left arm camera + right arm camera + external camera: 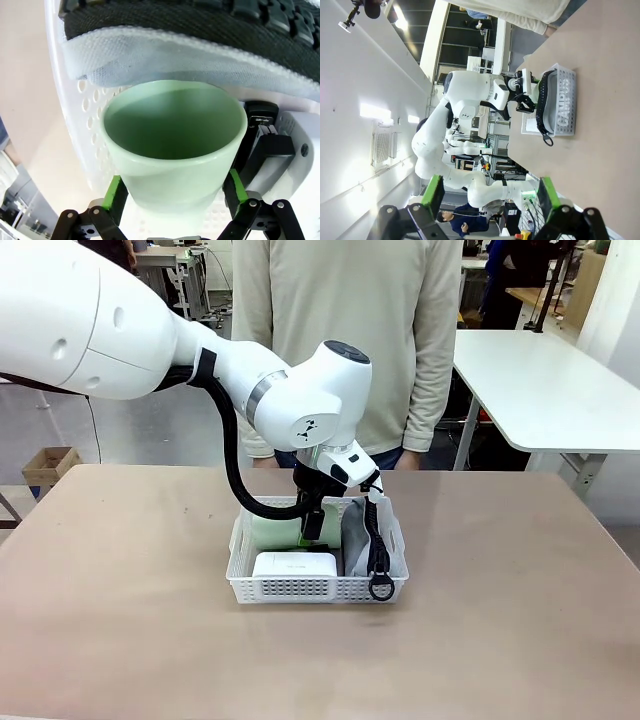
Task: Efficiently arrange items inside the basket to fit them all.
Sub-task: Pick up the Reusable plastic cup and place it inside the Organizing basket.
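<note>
The white perforated basket sits mid-table. The white rounded box lies at its front left. The grey pouch stands on edge along the right side, its black strap looping over the front rim. My left gripper reaches down into the basket. In the left wrist view its green pads press both sides of the pale green cup, whose mouth faces the camera. The black stapler lies beside the cup, and the pouch lies beyond it. My right gripper hangs open, far from the basket.
A person in a beige top stands at the table's far edge, right behind the basket. A white table stands at the back right. A cardboard box sits on the floor at the left. Bare brown tabletop surrounds the basket.
</note>
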You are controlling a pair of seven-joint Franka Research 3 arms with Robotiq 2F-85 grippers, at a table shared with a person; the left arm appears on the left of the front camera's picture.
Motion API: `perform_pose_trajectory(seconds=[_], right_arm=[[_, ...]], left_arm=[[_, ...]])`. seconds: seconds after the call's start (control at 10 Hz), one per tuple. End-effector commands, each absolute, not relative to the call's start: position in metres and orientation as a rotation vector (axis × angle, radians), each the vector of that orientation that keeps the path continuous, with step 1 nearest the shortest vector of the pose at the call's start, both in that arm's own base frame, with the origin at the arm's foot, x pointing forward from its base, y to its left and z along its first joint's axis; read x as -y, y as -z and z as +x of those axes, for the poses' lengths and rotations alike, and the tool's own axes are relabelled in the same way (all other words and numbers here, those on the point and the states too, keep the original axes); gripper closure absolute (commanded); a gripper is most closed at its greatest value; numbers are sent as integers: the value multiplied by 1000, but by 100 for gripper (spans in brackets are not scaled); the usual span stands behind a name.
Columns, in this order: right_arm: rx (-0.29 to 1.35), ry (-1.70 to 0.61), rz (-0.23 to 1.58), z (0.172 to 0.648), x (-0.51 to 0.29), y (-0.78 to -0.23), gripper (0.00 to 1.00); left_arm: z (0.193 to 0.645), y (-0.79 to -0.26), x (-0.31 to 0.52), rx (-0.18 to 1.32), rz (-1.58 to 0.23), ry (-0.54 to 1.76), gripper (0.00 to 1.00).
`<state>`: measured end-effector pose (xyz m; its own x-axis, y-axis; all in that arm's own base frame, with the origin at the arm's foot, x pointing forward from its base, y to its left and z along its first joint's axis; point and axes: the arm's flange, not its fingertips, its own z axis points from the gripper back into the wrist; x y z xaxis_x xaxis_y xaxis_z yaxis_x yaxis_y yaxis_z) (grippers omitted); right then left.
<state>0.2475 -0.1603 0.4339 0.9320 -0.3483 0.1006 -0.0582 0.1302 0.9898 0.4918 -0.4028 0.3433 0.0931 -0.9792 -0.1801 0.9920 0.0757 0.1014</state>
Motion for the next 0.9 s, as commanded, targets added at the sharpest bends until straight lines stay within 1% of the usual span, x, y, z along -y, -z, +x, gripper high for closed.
perform_pose_trajectory(seconds=[0.0, 0.6, 0.7, 0.8], right_arm=[[348, 229, 1456, 248, 158, -439, 0], [348, 229, 1456, 248, 158, -439, 0], [348, 229, 1456, 248, 158, -439, 0], [348, 229, 1456, 248, 158, -439, 0]], left_arm=[[497, -347, 401, -39, 260, 1481, 0], [491, -359, 398, -23, 253, 1501, 0], [482, -378, 394, 7, 223, 1526, 0], [464, -412, 389, 33, 225, 1541, 0]])
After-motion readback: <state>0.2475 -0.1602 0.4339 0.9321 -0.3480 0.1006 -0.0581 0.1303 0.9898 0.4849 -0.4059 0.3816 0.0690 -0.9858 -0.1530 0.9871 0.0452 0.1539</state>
